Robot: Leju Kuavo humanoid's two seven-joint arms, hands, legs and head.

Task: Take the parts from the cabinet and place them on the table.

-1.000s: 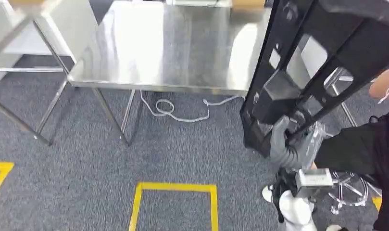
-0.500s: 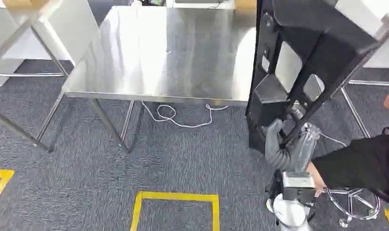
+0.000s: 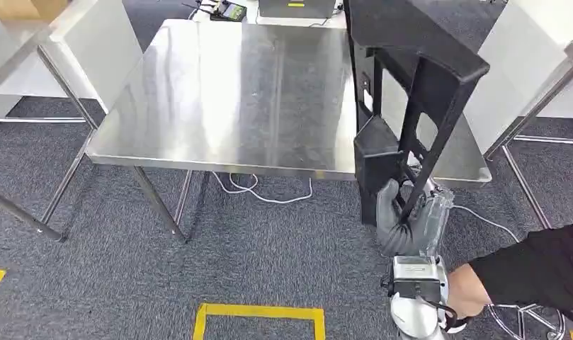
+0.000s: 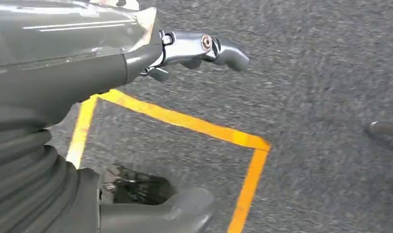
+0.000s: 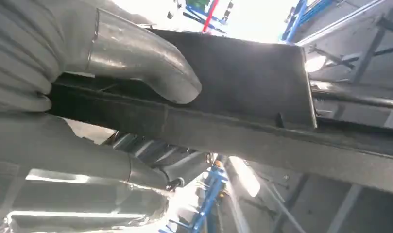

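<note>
Nearest, at the lower right of the head view, a person's arm in a dark sleeve (image 3: 535, 273) reaches in, the hand resting on the robot's silver right forearm. Just above it, the robot's right hand (image 3: 395, 216) wraps its grey fingers around the lower end of a large black frame-shaped part (image 3: 411, 92). In the right wrist view that same right hand (image 5: 82, 68) has a thick thumb lying across a black bar of the part (image 5: 243, 92), and the grip looks firm.

The part stands nearly upright and tilts slightly, its lower end hanging in front of the near edge of the steel table (image 3: 219, 92) and its upper end rising over the table's right side. Whether it touches the tabletop is hard to tell from here.

The left hand (image 4: 194, 48) hangs over grey carpet (image 3: 269, 248) marked with yellow tape (image 3: 258, 312); its fingers are apart and hold nothing.

Under the table a white cable (image 3: 269, 193) lies looped on the carpet. At the table's far edge sits a small dark device (image 3: 230, 10).
</note>
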